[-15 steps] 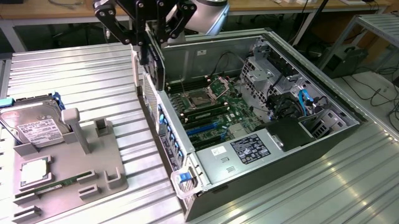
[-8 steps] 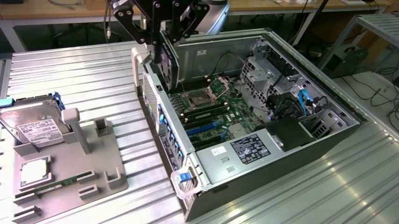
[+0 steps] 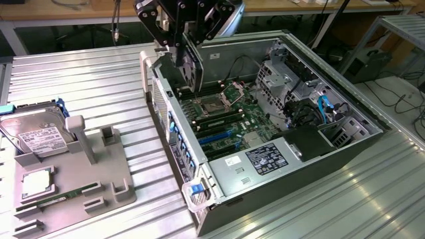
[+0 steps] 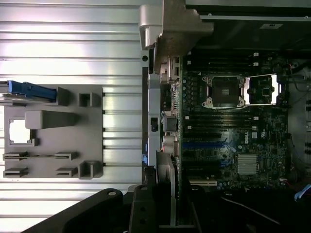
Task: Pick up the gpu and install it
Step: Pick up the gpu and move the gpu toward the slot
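While I hang over the open computer case (image 3: 345, 139), my pincer (image 3: 184, 44) is closed partway on the gpu (image 3: 191, 69), clamping its upper edge. The card stands upright above the motherboard (image 3: 226, 114), beside the case's rear wall. The hard drive (image 3: 37, 134) lies well apart on the bench (image 3: 93, 74).

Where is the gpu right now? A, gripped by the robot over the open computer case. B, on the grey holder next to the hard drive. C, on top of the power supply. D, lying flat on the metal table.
A: the gripper is closed on the gpu, which hangs edge-down over the open computer case.
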Controlling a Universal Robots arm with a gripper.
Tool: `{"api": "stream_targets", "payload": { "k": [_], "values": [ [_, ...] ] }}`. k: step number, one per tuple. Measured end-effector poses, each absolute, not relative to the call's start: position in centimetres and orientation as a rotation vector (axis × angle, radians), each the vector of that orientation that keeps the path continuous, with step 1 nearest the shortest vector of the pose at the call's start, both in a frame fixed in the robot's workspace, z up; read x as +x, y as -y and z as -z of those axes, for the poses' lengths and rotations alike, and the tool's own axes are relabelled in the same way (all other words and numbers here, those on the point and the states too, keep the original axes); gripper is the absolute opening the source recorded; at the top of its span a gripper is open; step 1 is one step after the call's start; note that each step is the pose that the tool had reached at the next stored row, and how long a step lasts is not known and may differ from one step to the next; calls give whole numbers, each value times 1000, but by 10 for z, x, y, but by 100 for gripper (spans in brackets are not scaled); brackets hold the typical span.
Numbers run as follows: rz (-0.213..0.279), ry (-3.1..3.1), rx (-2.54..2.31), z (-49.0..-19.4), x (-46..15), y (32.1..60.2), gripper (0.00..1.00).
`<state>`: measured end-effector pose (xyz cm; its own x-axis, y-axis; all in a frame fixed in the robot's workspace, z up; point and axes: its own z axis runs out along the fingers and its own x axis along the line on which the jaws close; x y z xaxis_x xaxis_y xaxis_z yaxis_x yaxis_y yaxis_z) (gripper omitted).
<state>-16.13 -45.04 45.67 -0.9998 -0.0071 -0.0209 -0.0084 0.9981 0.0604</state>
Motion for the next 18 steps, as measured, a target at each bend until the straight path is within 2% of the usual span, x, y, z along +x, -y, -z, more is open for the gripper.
{"api": "stream_targets", "payload": {
  "k": [18],
  "values": [
    [-95, -3119, -14, -456, -132, 450, 28]
  ]
}}
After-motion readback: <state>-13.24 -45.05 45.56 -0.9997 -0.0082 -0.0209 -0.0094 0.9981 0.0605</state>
